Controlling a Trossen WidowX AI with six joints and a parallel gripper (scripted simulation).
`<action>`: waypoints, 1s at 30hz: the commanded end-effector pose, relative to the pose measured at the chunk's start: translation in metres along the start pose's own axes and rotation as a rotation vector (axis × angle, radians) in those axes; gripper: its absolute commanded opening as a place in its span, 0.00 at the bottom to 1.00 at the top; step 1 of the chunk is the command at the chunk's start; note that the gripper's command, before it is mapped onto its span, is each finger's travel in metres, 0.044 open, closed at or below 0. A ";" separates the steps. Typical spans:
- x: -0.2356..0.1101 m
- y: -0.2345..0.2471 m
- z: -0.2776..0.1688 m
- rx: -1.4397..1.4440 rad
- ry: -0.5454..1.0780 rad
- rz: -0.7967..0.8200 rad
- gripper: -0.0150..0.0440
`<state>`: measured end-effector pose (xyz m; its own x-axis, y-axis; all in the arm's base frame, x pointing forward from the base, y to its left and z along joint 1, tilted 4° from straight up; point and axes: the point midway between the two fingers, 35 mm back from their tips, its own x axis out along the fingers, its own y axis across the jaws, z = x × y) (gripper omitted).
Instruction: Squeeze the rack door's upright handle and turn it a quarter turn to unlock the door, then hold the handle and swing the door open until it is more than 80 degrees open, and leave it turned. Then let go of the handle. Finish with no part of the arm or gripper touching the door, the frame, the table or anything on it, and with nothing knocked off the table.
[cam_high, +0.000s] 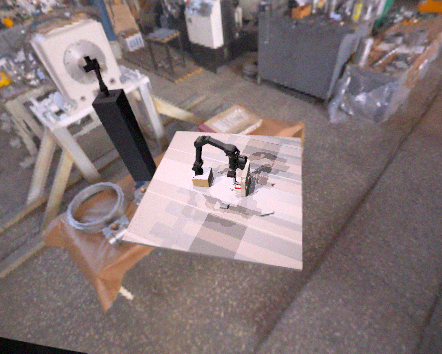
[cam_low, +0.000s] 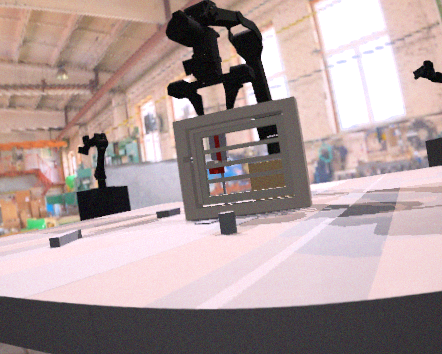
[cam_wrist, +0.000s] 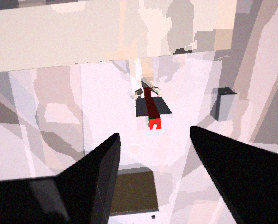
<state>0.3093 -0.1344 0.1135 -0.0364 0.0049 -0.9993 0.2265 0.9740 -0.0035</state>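
Note:
The rack frame (cam_low: 297, 150) (cam_wrist: 45, 37) stands upright on the table, its barred door (cam_low: 245, 196) lying flush in it, closed. The red upright handle (cam_low: 216, 170) (cam_wrist: 152, 109) is on the arm's side of the door, seen through the bars in the exterior view and from above in the wrist view. My gripper (cam_low: 215, 110) (cam_wrist: 154, 134) is partly open and empty, pointing down. In the exterior view its fingertips show just above the frame's top edge, on the far side. In the wrist view the handle lies beyond and between the fingertips, with no contact visible.
A brown box (cam_high: 202, 181) (cam_low: 267, 172) (cam_wrist: 134, 192) is by the arm's base. Small dark blocks (cam_low: 227, 223) (cam_low: 168, 213) (cam_low: 65, 238) lie on the table (cam_high: 170, 220) on the frame's other side. A grey block (cam_wrist: 226, 106) shows at the right in the wrist view.

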 end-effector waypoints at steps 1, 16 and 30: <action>0.001 -0.003 0.001 -0.001 0.006 -0.003 0.73; 0.026 -0.003 0.003 -0.001 0.006 -0.003 0.73; 0.048 -0.003 0.002 -0.001 0.006 -0.003 0.73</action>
<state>0.3116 -0.1376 0.0725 -0.0345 0.0043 -0.9994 0.2286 0.9735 -0.0037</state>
